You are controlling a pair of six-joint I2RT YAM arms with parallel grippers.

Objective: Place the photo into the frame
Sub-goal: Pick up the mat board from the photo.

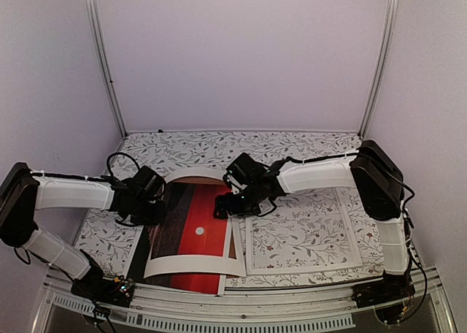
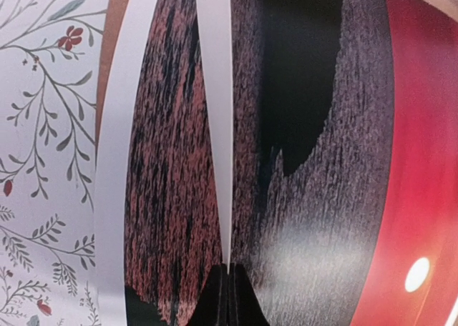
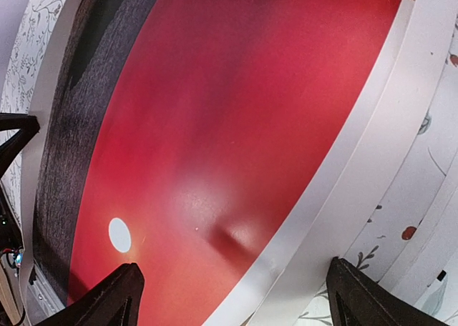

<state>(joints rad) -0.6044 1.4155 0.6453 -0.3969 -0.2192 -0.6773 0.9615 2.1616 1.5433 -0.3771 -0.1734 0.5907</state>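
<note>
Right wrist | photo below right gripper | jaws wide apart

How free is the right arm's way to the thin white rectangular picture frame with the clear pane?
Probably yes: the thin white frame lies flat right beside the open right gripper, which is over the red sunset paper photo; nothing lies on the frame or between them.

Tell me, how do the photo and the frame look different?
The photo is red and dark with a small white sun; the frame is thin and white, with tablecloth flowers showing through. The photo lies partly under a white mat; the frame, to its right, has none. Both are rectangles.
</note>
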